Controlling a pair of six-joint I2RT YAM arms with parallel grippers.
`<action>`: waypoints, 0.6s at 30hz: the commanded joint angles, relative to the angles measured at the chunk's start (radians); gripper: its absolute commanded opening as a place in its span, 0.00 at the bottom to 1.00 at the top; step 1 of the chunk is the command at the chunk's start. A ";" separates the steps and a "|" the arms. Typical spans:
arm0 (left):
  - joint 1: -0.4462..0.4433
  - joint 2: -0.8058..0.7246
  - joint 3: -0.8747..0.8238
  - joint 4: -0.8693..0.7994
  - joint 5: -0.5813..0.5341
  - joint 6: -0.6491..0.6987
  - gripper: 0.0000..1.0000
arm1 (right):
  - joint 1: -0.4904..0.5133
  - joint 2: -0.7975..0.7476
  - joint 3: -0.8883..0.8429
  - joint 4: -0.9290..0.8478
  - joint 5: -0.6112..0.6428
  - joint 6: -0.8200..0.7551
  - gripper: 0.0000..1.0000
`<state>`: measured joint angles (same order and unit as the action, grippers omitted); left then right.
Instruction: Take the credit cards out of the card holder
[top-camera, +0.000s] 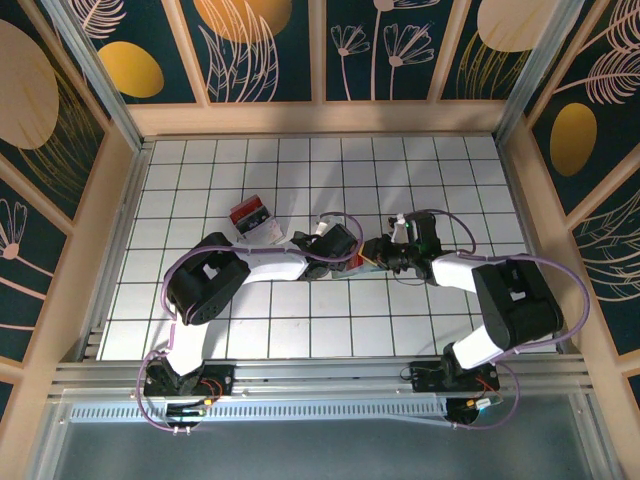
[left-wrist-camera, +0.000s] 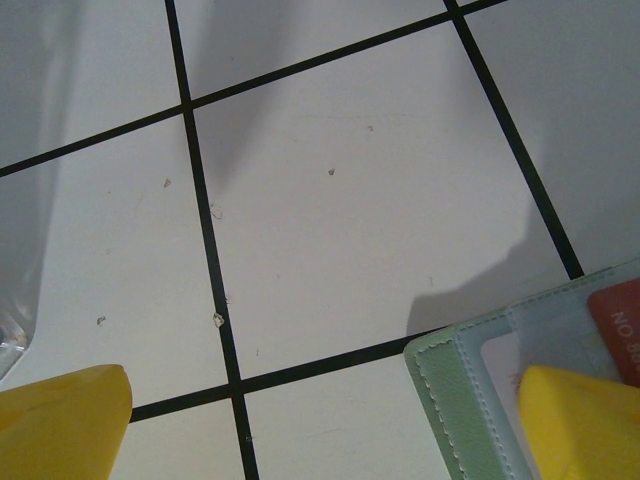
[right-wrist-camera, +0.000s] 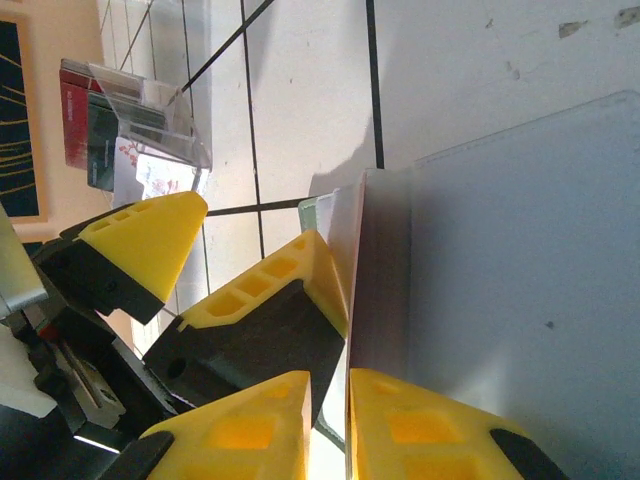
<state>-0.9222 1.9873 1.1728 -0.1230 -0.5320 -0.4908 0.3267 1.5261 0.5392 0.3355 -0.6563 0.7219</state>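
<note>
The credit cards (left-wrist-camera: 618, 322) are what I want. They look thin, stiff, slick and very light, so I expect them to slide out rather than lift. A bare short edge is the place to pinch one. From my left wrist I see a red one and a whitish one tucked under clear pockets in the card holder (left-wrist-camera: 448, 400). It lies open near the middle of the table (left-wrist-camera: 330, 200), between my two wrists. The holder is soft, with stitching along a pale green border. I judge it will flop and travel with a card unless one panel is pinned down.

My left claw (left-wrist-camera: 322, 410) is spread as wide as it goes and holds nothing. One finger hangs over the holder's pocket side, the other over bare tile well apart from it. My right claw (right-wrist-camera: 328, 400) has its fingers almost together, with a thin upright edge between them and a pale grey-blue sheet rising just beside. I cannot tell whether that edge is a card or a flap of the holder, nor whether I truly grip it.

Bare tiles lie on the far and near sides of the holder. The clear box (right-wrist-camera: 140, 130) stands near, on the far side of my left arm, and the wooden walls (top-camera: 320, 118) are well apart. The tight spot is my own two claws, crowded over the holder.
</note>
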 joint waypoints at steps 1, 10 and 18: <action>0.002 0.042 -0.015 -0.073 0.004 0.003 0.99 | -0.002 0.021 -0.005 0.072 -0.023 0.015 0.18; 0.003 0.043 -0.016 -0.074 0.003 0.000 0.99 | 0.007 0.043 0.014 0.036 0.017 -0.007 0.12; 0.004 0.029 -0.030 -0.067 -0.015 -0.003 0.99 | 0.002 0.014 0.027 -0.083 0.120 -0.047 0.00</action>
<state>-0.9222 1.9881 1.1725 -0.1223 -0.5331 -0.4946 0.3275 1.5589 0.5434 0.3130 -0.6018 0.7094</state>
